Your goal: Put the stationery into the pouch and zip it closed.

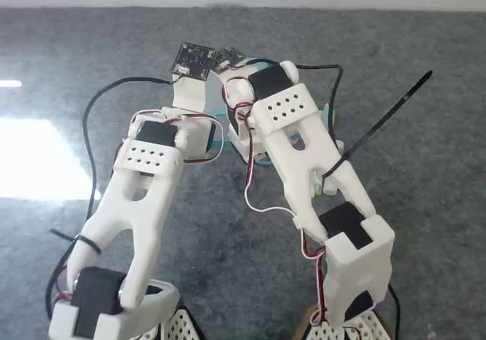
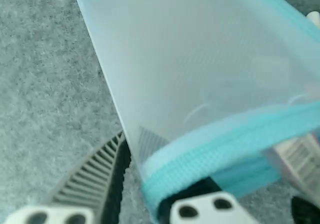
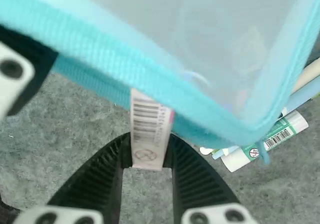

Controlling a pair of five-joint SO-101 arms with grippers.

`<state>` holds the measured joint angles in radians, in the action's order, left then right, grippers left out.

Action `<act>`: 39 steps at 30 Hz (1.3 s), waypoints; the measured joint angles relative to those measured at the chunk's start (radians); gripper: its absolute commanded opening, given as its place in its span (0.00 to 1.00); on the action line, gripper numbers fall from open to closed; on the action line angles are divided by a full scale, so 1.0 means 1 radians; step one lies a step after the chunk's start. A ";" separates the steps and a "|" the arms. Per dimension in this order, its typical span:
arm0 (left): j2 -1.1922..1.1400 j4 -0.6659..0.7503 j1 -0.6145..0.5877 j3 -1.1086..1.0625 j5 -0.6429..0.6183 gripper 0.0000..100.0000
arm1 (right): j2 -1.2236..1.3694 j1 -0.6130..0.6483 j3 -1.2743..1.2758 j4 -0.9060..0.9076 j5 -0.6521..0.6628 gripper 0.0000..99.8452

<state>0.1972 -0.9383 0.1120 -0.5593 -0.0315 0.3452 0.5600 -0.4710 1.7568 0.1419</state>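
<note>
"At mid-table, under both wrists, what is found?"

"One translucent mesh pouch (image 2: 200, 69) with a teal zipper band (image 3: 115, 59), over the grey table (image 1: 425, 226). Left gripper (image 2: 142, 159): closed, as best I judge, on the band's end corner. Right gripper (image 3: 147, 139): fingers drawn nearly together, pinching a small white barcoded item at the pouch's mouth."

"Contents?"

"Pale shapes show through the mesh, not identifiable. A glue stick (image 3: 272, 139) and pens (image 3: 307, 79) reach past the pouch's far corner. Whether they lie beneath it or poke out of it cannot be determined. The band reads as two teal strips, one behind the other, so I judge the mouth parted."

"Step in hand?"

"Judged: bracing the pouch while loading the barcoded item. Recommendations: the left arm should fix its corner as an anchor. The right should pull along the band's line, never across it, since a thin tag may tear or slip from a shallow pinch. Tension should be even so the soft mesh does not sag and fold into the teeth. Stationery must be fully inside and clear of the band before closure."
</note>
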 measured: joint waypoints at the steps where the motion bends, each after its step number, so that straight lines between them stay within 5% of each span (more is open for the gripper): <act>1: 0.000 0.000 0.003 -0.002 0.014 0.01 | 0.000 0.000 0.000 0.000 0.000 0.01; 10: 0.026 -0.002 0.002 -0.011 0.071 0.01 | 0.002 -0.038 0.000 0.000 0.000 0.01; 22: 0.416 -0.187 0.005 -0.061 0.061 0.01 | -0.008 -0.037 -0.011 0.003 0.008 0.01; 39: 0.422 -0.114 0.021 -0.278 0.092 0.01 | -0.044 0.003 0.120 0.005 0.008 0.01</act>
<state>0.6191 -1.0518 0.1335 -0.8370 0.0606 0.3007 0.5631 -0.3514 1.7614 0.1496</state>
